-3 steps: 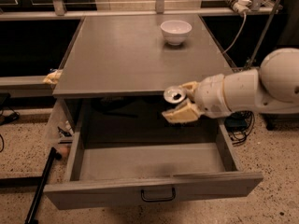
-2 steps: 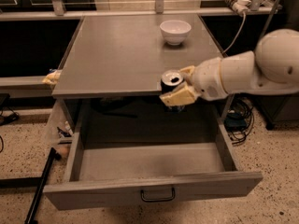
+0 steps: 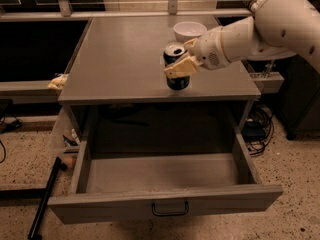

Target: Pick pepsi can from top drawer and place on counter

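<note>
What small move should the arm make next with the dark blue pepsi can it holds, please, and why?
Probably lower it slightly until it rests. The two-finger gripper is shut on the dark blue pepsi can, upright over the flat grey counter near its front edge, clear of the white bowl; whether its base touches is unclear.

White arm (image 3: 285,21) reaching in from upper right, forearm angled down-left, tan-fingered gripper (image 3: 181,57) over the counter (image 3: 120,59) near its front edge, fingers (image 3: 176,68) clamped across the upright pepsi can (image 3: 178,83).
</note>
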You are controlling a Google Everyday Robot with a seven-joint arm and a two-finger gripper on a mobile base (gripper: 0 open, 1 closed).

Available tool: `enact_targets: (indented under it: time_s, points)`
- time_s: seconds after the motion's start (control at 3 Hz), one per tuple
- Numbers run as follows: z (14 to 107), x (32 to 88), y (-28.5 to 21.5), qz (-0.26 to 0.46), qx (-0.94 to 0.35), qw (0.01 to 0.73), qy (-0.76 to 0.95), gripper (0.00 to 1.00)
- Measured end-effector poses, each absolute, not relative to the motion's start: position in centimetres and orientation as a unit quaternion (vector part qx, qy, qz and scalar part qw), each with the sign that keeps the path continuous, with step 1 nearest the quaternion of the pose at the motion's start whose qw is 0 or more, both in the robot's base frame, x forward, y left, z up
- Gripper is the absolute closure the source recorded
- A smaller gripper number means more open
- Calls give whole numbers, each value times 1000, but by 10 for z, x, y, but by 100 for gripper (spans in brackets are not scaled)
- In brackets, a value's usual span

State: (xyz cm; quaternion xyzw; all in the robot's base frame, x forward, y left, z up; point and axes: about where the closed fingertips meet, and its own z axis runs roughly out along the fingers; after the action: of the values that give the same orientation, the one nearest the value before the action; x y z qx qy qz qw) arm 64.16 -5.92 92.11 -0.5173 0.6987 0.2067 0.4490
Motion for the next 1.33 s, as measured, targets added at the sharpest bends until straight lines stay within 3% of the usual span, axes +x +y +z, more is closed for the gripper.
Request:
enact_targets:
  time_s: [1.33]
  points:
    - [890, 709, -55, 243, -468, 455, 718, 100]
